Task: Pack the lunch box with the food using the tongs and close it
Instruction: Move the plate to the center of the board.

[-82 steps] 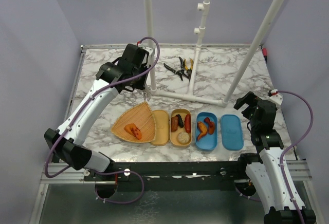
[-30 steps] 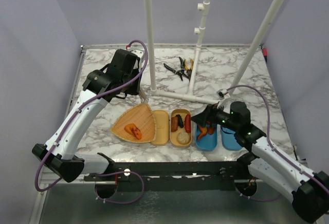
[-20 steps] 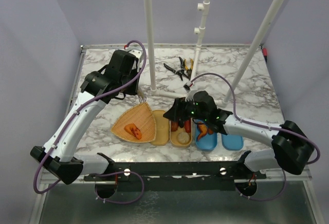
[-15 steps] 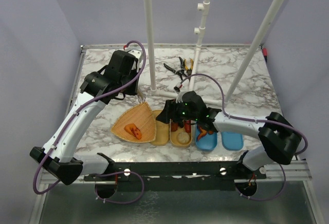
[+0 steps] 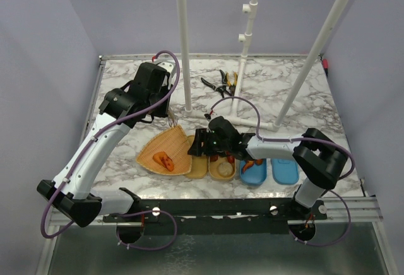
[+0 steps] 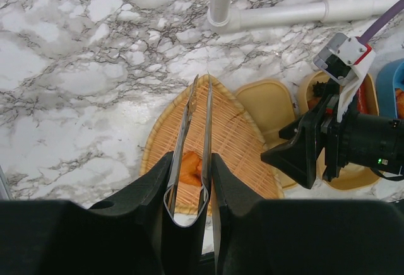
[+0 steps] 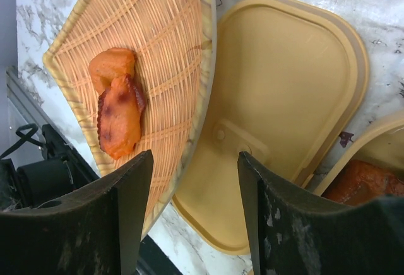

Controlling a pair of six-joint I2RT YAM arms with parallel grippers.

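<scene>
Left claw: closed part-way on the grey metal tongs, gripping them at the joined end; the tips point to 12 o'clock over the far corner of the woven tray. Right claw: parted wide, holding nothing, hanging over the upturned beige lid. Orange food pieces: two, touching, on the tray at 9 o'clock of the lid. Beige box: at 3 o'clock of the lid, beige ball inside. Blue box and blue lid: further toward 3 o'clock. Pliers: on the marble surface at 12 o'clock.
</scene>
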